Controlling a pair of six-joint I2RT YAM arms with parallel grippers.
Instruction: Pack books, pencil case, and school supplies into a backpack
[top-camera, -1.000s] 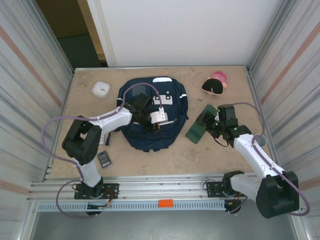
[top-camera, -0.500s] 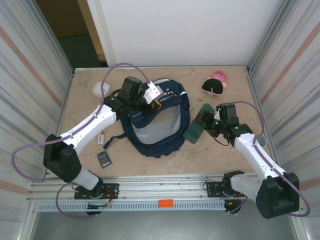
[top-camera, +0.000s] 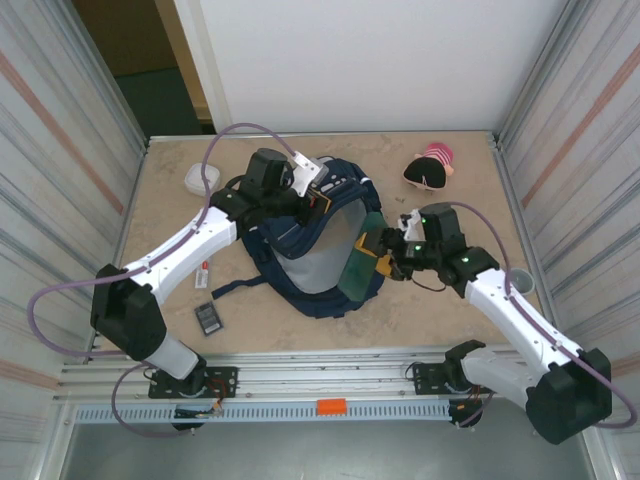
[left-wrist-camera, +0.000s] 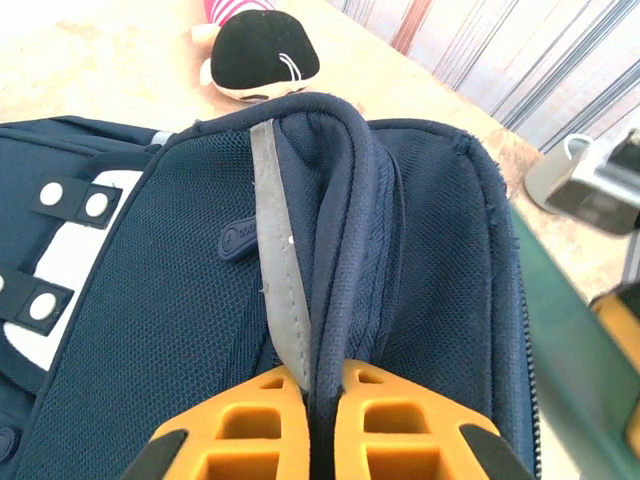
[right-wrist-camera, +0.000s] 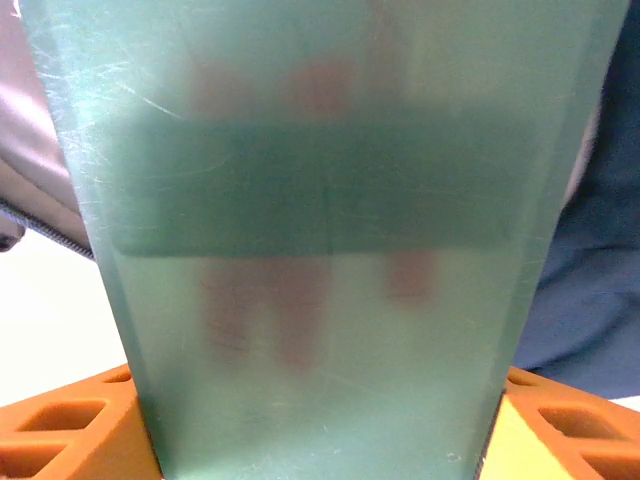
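Navy blue fabric backpack (top-camera: 285, 235) and thin dark green book (top-camera: 362, 262), mid-table.
Left gripper (left-wrist-camera: 325, 375) pinched shut on backpack rim; right gripper (right-wrist-camera: 320, 420) clamping book at the opening's right side.

Soft, even light falls from overhead in the top view. The pale tabletop (top-camera: 420, 310) is bright, with only faint shadows beneath the arms. The corrugated side walls (top-camera: 60, 150) lean outward at the frame edges. The left wrist view shows the backpack (left-wrist-camera: 180, 300) mesh sharply, its far background washed out. In the right wrist view, the green book (right-wrist-camera: 320, 250) is blurred, with glinting scratches.
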